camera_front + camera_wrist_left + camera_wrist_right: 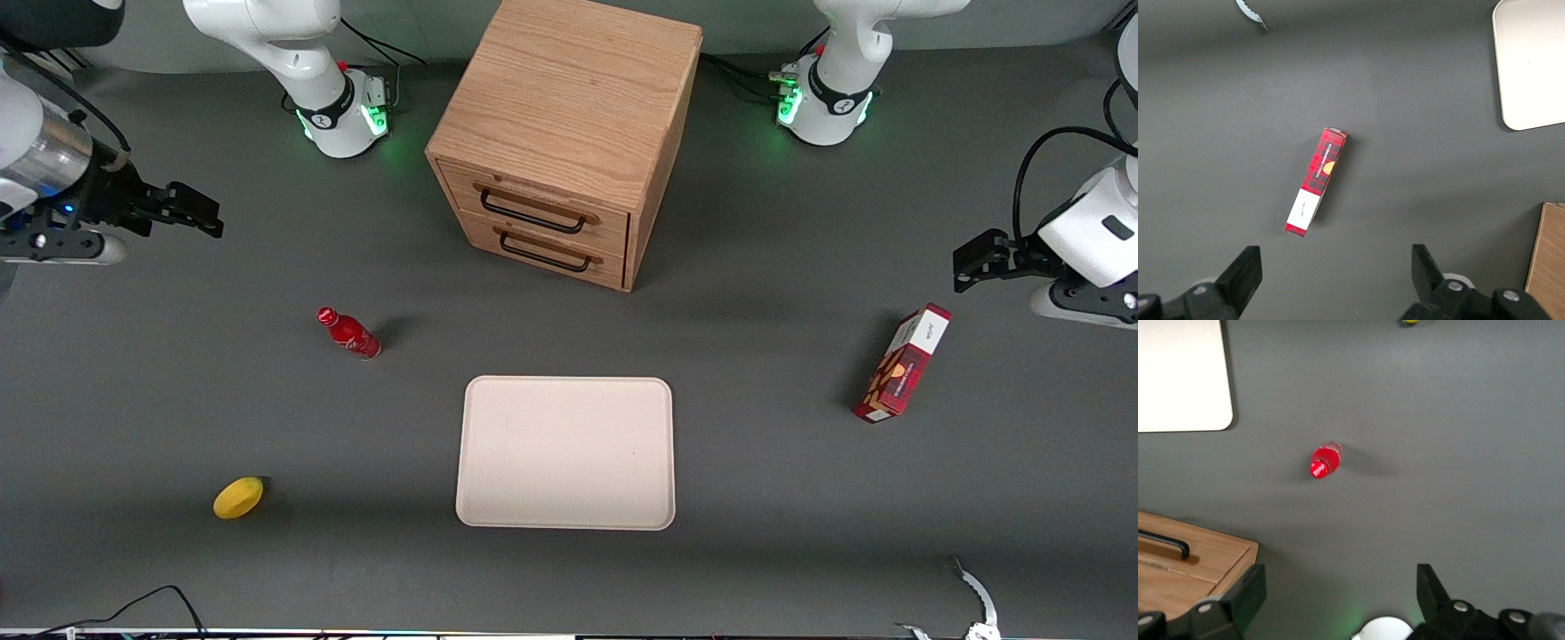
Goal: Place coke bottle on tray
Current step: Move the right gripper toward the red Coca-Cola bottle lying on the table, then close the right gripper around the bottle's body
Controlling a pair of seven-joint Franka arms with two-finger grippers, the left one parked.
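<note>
The coke bottle, small and glossy red with a red cap, stands on the grey table toward the working arm's end, farther from the front camera than the tray. The tray is a flat pale cream-pink rectangle with nothing on it. My gripper hangs open and empty high above the table, well away from the bottle toward the working arm's end. In the right wrist view the bottle shows from above, apart from my open fingers, with a corner of the tray nearby.
A wooden two-drawer cabinet stands farther from the front camera than the tray. A yellow lemon lies nearer the camera than the bottle. A red snack box stands toward the parked arm's end.
</note>
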